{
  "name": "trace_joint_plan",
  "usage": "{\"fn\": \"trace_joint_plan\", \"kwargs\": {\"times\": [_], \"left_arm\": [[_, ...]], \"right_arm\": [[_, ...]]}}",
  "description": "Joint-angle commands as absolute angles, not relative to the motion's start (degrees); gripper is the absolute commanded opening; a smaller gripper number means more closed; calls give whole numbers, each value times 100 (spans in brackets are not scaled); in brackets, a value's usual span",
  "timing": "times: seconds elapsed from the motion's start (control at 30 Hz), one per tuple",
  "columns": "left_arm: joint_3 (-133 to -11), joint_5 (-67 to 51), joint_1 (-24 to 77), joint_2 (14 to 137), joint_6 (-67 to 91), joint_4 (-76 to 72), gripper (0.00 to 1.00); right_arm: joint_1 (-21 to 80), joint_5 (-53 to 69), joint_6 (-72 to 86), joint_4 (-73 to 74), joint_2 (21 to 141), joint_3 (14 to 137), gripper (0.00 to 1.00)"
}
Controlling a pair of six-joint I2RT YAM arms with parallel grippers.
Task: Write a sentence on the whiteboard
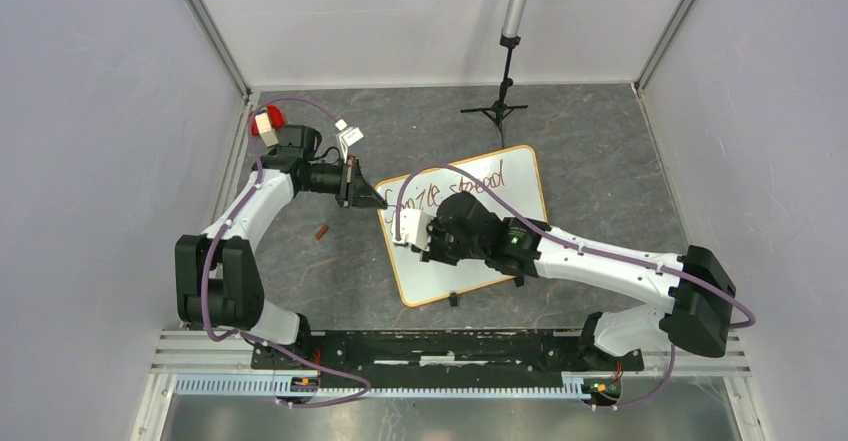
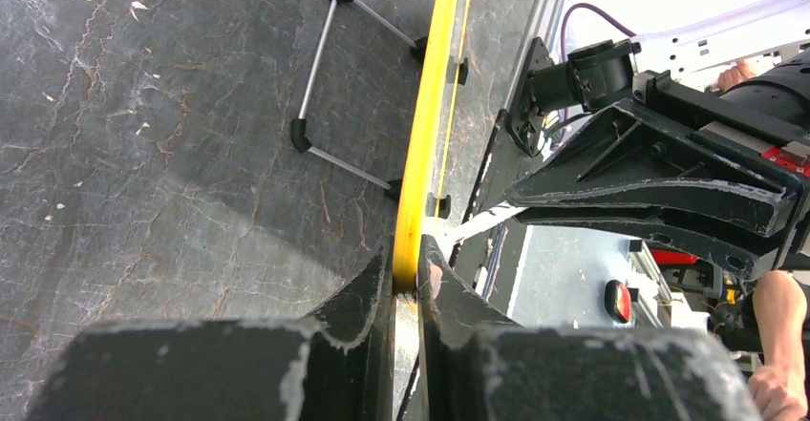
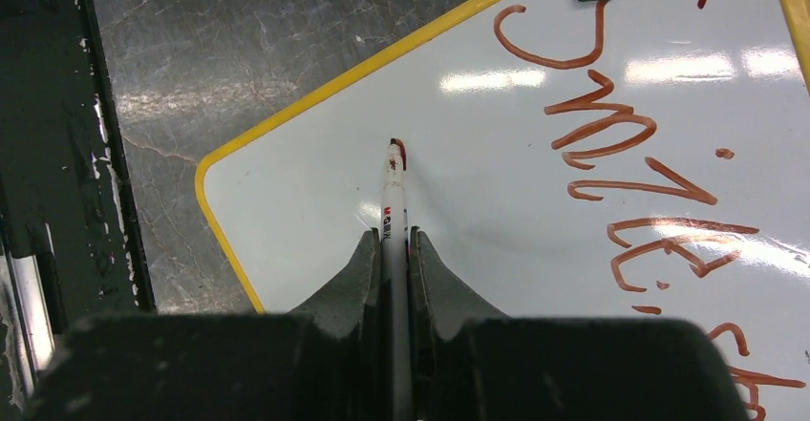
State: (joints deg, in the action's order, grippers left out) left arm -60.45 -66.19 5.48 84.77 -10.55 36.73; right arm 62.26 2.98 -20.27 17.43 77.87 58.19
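Whiteboard [image 2: 425, 135] edge: pinched between left fingers [image 2: 368, 292] | marker [image 3: 393, 192]: pinched between right fingers [image 3: 355, 278]

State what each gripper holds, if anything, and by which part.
Left gripper pinches the whiteboard by its frame edge; right gripper grips a marker by its barrel, tip exposed.

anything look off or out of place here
The whiteboard lies skewed to the table edges, with one corner pinched by the left end effector. A small reddish-brown piece, maybe a cap, lies loose on the table left of it.
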Motion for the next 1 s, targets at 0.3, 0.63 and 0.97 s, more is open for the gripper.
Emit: {"fn": "trace_joint_plan", "kwargs": {"times": [0.3,0.63,0.97], "left_arm": [[-6038,-6384,583,8456,-1057,3454,2],[-6047,-6369,583,8458,-1053,3454,2],[-6063,-6356,585,8457,-1045,3454,2]], "right_arm": [[6368,39,-2423,1924,7651,5714,0],[6372,-78,-2511,2084,7440,5406,0],[6477,331,-2452,2029,7791,5876,0]]}}
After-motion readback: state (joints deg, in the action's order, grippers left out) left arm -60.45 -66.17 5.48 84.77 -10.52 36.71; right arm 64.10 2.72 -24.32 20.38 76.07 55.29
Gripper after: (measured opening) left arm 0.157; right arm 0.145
